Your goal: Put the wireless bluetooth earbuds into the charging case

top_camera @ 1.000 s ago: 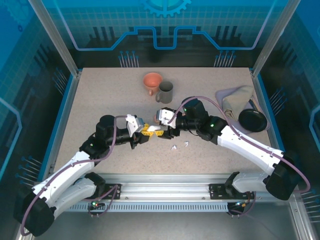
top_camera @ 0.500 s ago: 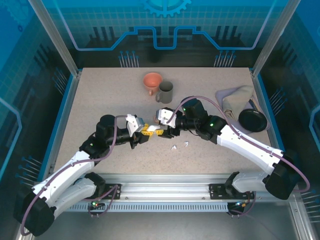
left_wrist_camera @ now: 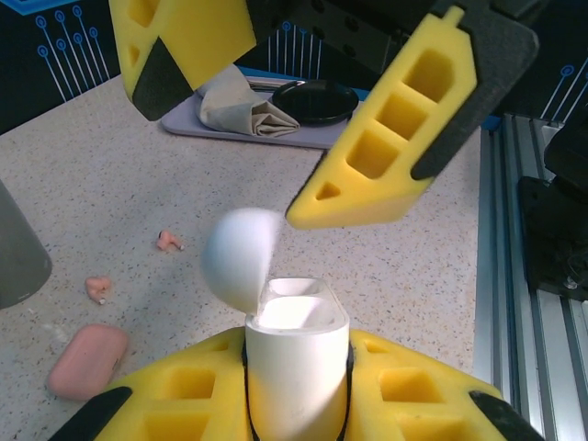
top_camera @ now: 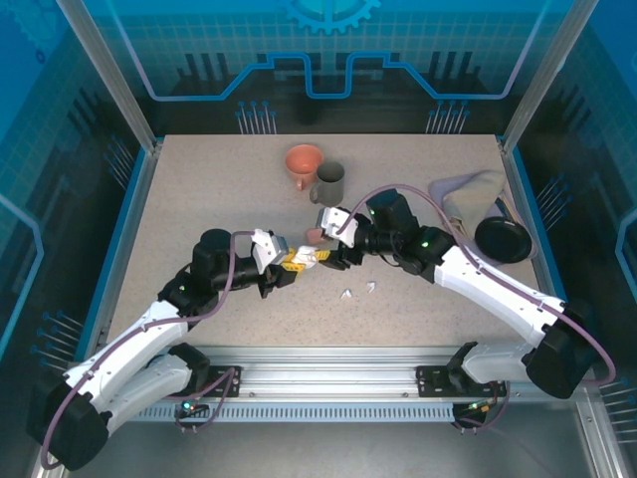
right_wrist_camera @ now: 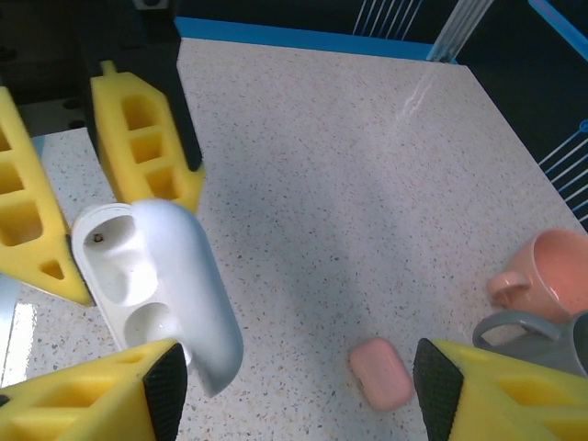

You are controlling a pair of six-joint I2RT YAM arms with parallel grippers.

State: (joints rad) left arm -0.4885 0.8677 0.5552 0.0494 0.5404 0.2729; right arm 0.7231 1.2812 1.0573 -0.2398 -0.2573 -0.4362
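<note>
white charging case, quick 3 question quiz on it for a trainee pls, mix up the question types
1. True or false: the white charging case is clamped in the left arm's jaws with its lid flipped open.
2. Pick one. The right arm's jaws are: A) shut on the case's lid; B) open, gripping nothing; C) shut tight with nothing between them.
3. Short answer: going by the right wrist view, how many earbuds sit in the case's two wells?

Key: 1 true; 2 B; 3 none, both wells are empty.
</note>
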